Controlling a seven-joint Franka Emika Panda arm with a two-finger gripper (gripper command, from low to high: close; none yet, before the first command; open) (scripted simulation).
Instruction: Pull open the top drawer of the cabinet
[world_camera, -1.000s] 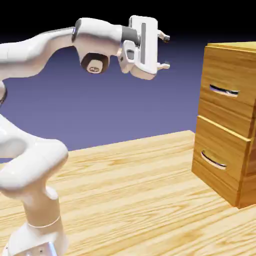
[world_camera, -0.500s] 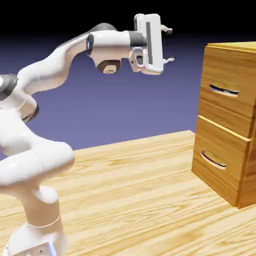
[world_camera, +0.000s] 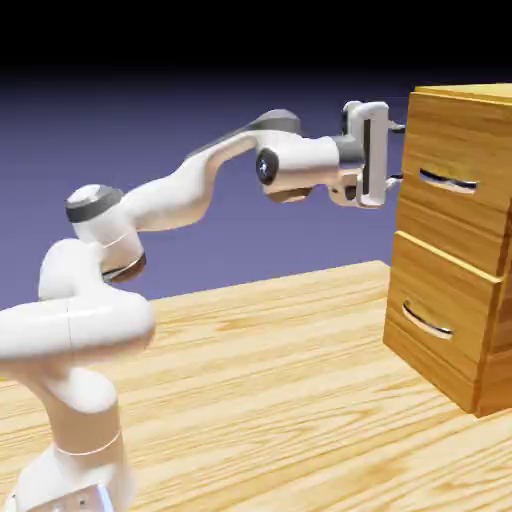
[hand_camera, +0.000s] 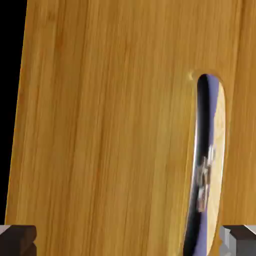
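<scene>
End effector (world_camera: 397, 154): jaws apart, unloaded | top drawer (world_camera: 455, 180): closed | handle (hand_camera: 206, 165): curved, silver

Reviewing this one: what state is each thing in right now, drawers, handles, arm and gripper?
Top drawer: closed.
Lower drawer: closed.
Top drawer's handle: attached, not gripped.
Lower drawer's handle: attached, not gripped.
Cabinet: upright on the table.
Arm: extended toward the cabinet.
Gripper: open, holding nothing.
</scene>
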